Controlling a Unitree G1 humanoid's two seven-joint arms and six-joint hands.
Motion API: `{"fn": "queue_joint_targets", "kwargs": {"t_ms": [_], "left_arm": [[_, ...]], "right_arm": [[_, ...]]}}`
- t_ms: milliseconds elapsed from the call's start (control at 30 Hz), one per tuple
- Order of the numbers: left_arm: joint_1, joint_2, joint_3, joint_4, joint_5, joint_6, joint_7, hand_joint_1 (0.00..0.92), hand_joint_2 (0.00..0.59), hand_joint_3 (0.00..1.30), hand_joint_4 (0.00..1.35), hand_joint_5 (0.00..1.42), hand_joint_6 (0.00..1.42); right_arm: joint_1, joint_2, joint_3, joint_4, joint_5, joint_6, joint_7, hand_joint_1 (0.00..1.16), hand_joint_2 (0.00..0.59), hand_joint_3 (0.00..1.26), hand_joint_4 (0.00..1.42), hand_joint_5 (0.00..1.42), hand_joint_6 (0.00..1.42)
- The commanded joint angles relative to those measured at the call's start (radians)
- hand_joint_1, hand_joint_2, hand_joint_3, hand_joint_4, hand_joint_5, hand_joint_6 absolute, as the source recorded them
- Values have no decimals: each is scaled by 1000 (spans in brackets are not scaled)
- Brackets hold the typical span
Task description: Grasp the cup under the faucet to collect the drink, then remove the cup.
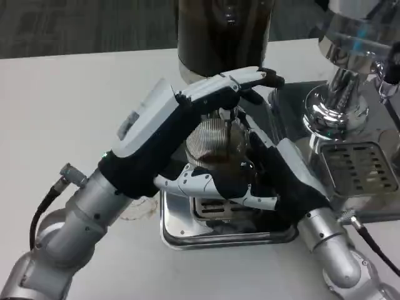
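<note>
The white table [75, 106] carries a dark dispenser [222, 31] at the back centre and a chrome machine [350, 75] at the right with its own slotted grille [362, 165]. In front of the dispenser sits a steel drip tray [187, 236], and over it both forearms meet.

The left hand [212, 94] reaches in from the lower left, its white back uppermost and its fingers [244, 80] stretched across the top, toward the faucet [230, 115], apparently on the tap lever, though the contact itself is hidden. Whether it presses or only rests there I cannot tell.

The right hand [250, 181] comes from the lower right and reaches round the cup [215, 147], a ribbed clear one standing above the tray just under the faucet. Its fingers [206, 182] are spread round the near side low down, not yet closed on the cup. Dark liquid seems to sit in the bottom, but the ribbing and glare make the level hard to read.

The step in hand looks like filling. To do it well, the right hand should keep the cup upright and centred beneath the faucet, with a firm but not crushing hold, since a thin ribbed wall may flex. The left should work the lever steadily and release before the cup is brim-full. Only once the flow has stopped should the cup be drawn out, level and low, toward the robot, clear of the left fingers overhead.
</note>
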Motion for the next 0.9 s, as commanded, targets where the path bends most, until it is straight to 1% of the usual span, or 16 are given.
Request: {"fn": "queue_joint_targets", "kwargs": {"t_ms": [33,100,167,267,500,533,633,667,733,833,900], "left_arm": [[28,11,15,-23,15,15,14,0,30,271,192,381,327],[32,11,24,-33,8,20,21,0,34,254,172,364,303],[38,13,52,-52,-3,28,36,0,35,239,147,330,280],[48,19,104,-78,-18,43,59,0,37,229,128,318,266],[75,13,181,-117,-50,49,99,0,52,220,122,308,261],[80,11,191,-126,-53,48,105,0,61,220,122,308,258],[112,5,248,-164,-55,69,143,0,108,228,122,283,241],[122,6,262,-169,-60,78,150,0,114,228,122,273,231],[140,11,285,-166,-70,96,157,0,123,228,122,266,217],[188,25,330,-121,-54,124,184,0,135,228,113,265,206],[231,30,358,-101,-16,152,219,0,152,228,112,248,184]], "right_arm": [[-9,5,-9,21,8,-14,-16,613,185,0,0,0,65],[-9,5,-11,24,9,-17,-19,614,185,0,0,0,67],[-10,5,-11,27,7,-18,-22,614,185,0,0,0,70],[-11,4,-12,29,8,-19,-21,615,185,0,0,0,73],[-12,4,-17,37,12,-26,-19,615,185,0,0,0,77],[-12,4,-18,38,11,-28,-19,615,185,0,0,0,78],[-11,7,-20,40,14,-31,-19,618,187,0,0,0,78],[-10,9,-21,40,16,-32,-20,619,187,0,0,0,79],[-9,14,-20,38,15,-31,-24,621,188,0,0,0,79],[-6,23,-17,30,11,-27,-30,623,189,0,0,0,79],[-1,26,-14,20,9,-24,-27,626,187,0,0,0,79]]}}
